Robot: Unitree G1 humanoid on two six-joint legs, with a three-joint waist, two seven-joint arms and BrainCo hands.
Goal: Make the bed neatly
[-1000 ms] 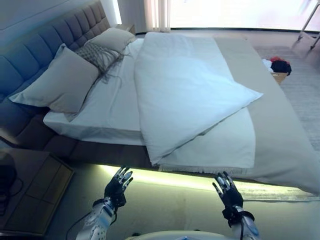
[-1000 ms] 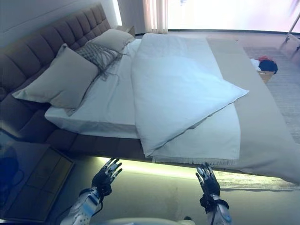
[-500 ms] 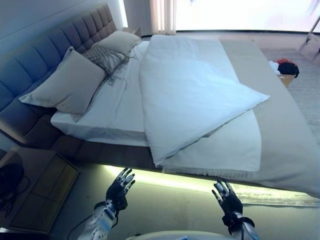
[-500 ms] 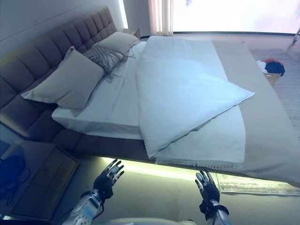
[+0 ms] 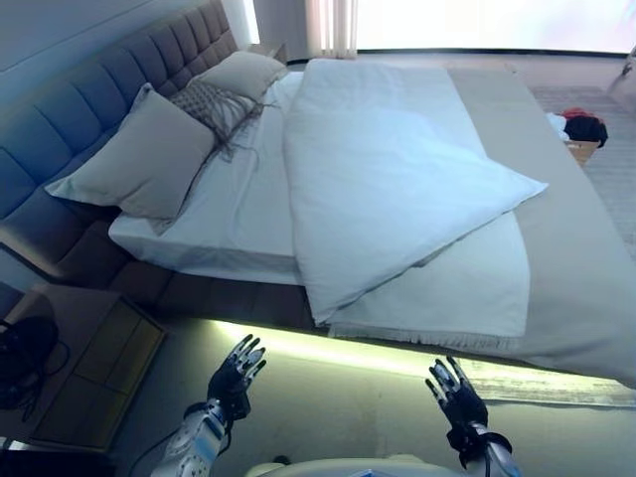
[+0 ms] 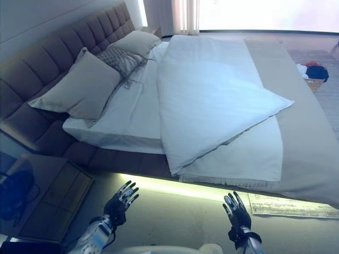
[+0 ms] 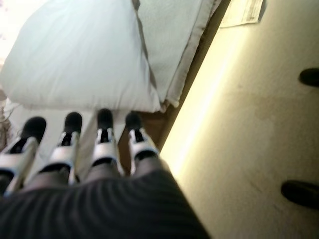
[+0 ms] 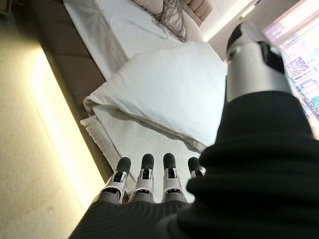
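Note:
A bed (image 5: 229,298) with a grey tufted headboard (image 5: 89,109) stands before me. A white duvet (image 5: 388,189) lies folded back on itself across the middle, one corner pointing right and one hanging near the front edge. A white sheet (image 5: 229,214) shows to its left, a beige cover (image 5: 576,258) to its right. Two pale pillows (image 5: 134,154) and a patterned cushion (image 5: 214,104) lie by the headboard. My left hand (image 5: 235,370) and right hand (image 5: 455,393) hover open and empty above the floor, short of the bed's front edge.
A wooden nightstand (image 5: 89,373) stands at the lower left with a dark object (image 5: 25,348) on it. A basket of clothes (image 5: 579,129) sits on the floor at the far right. A glowing strip (image 5: 368,353) runs under the bed's front edge.
The whole view has shifted, so the camera has moved; the bed now sits a little further right in the picture. Both hands stay open and low.

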